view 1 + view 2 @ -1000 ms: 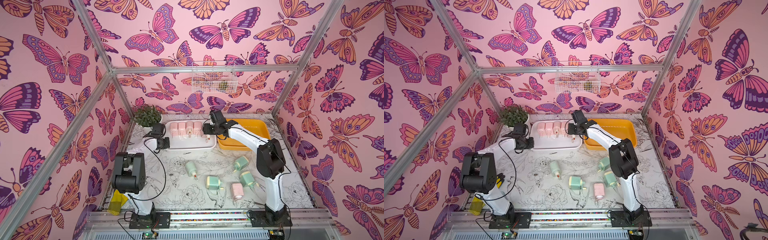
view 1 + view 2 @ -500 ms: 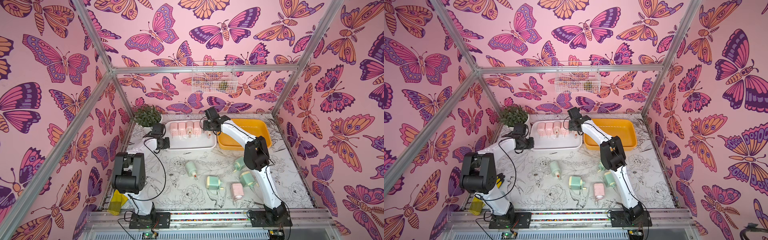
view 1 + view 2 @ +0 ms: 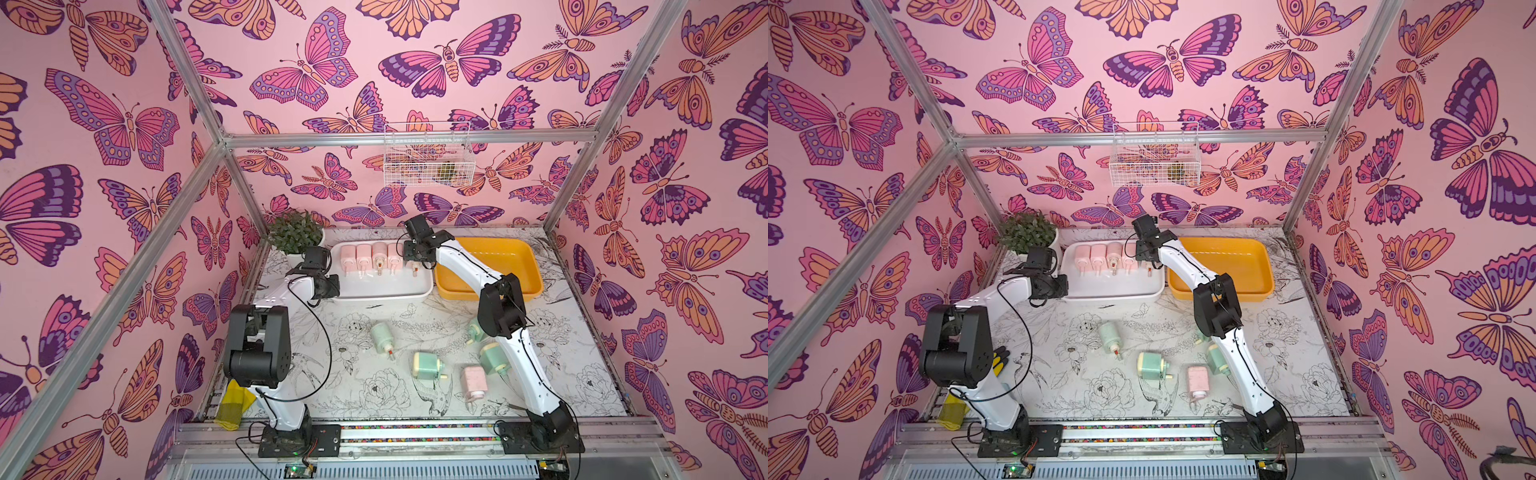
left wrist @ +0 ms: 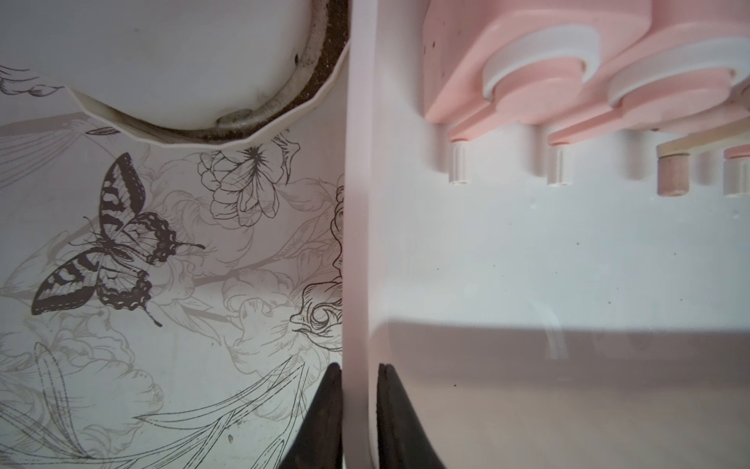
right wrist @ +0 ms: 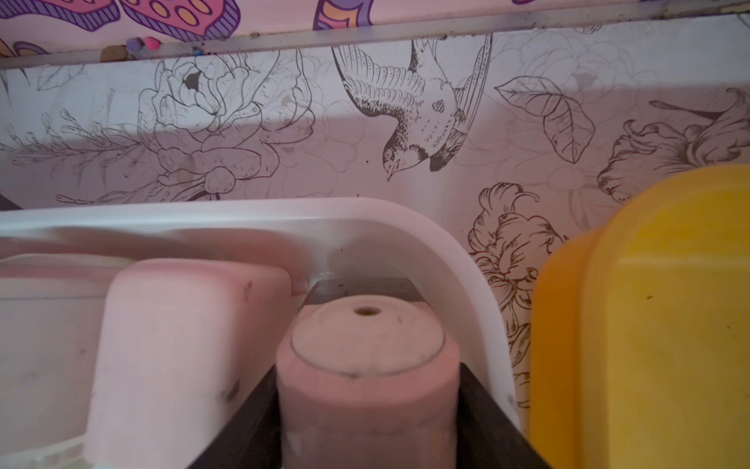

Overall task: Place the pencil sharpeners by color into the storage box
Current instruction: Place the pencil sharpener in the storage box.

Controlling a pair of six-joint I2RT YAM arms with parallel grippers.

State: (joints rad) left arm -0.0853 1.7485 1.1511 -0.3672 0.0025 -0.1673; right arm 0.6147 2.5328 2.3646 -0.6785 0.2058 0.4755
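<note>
In the last second the right tool point(image 3: 414, 255) has come down inside the tray's point(image 3: 382, 297) right end. It is still pinching a pink sharpener point(image 5: 367, 365), now low in that corner just beside the pink row point(image 3: 371, 253) at the tray's back. The left tool point(image 4: 357, 410) stays clamped on the tray's left wall. Release looks next. A loose pink one point(image 3: 473, 380) and the green sharpeners point(image 3: 428, 365) lie on the surface point(image 3: 365, 390) in front of the tray, and the bin point(image 3: 490, 286) is empty.

Looks like a robot lab cell: aluminium frame point(image 3: 311, 140) boxing in butterfly-print panels point(image 3: 124, 124), a flower-print tabletop point(image 3: 357, 374), white robot arms point(image 3: 519, 365) bolted to a front rail point(image 3: 415, 434), a wire basket point(image 3: 428, 166) hung on the back wall. Staged, not lived in.
</note>
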